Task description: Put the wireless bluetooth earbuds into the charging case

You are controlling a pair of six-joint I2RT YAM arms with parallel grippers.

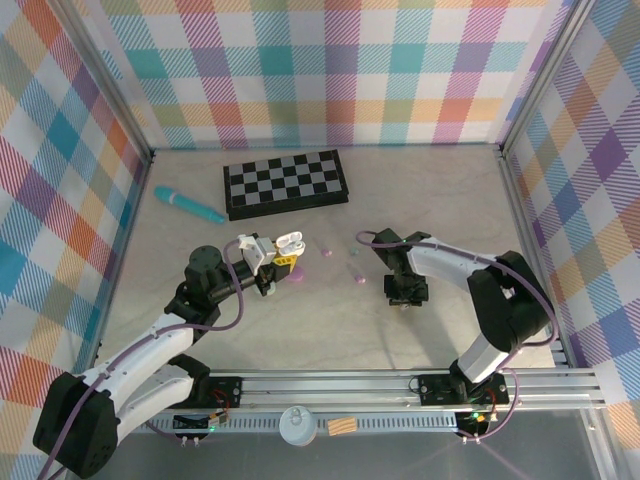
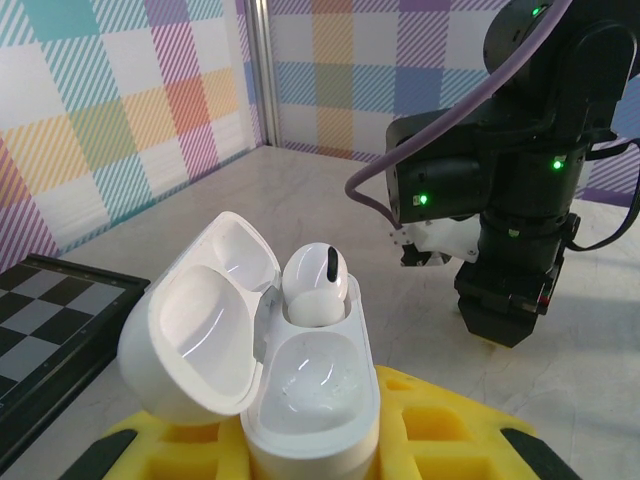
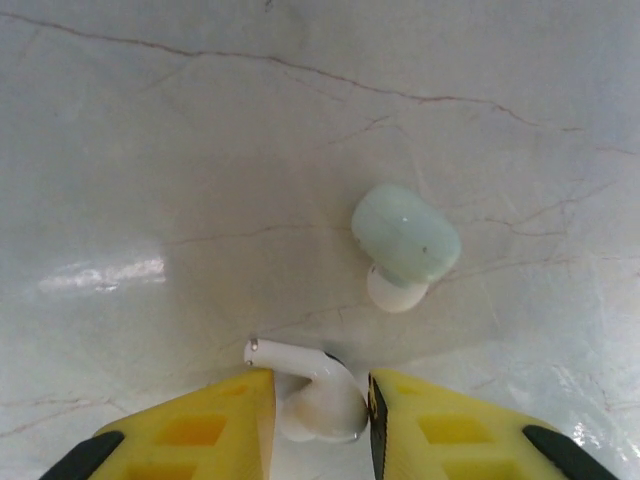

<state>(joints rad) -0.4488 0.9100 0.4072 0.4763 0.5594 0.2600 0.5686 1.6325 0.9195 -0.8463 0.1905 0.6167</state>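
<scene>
Care with the angle matters most now: the right gripper [image 3: 320,385] is partly open around a white earbud [image 3: 322,402], low at the veined, stone-like table [image 3: 150,150]. It should carry the stem straight down into the empty socket [image 2: 315,378]. The left gripper [image 2: 310,445] is clamped tight on the open charging case [image 2: 200,330], glossy and pebble-round, where another white bud [image 2: 316,285] already sits. A pale green earbud [image 3: 405,240], smooth and matte, lies near.
</scene>
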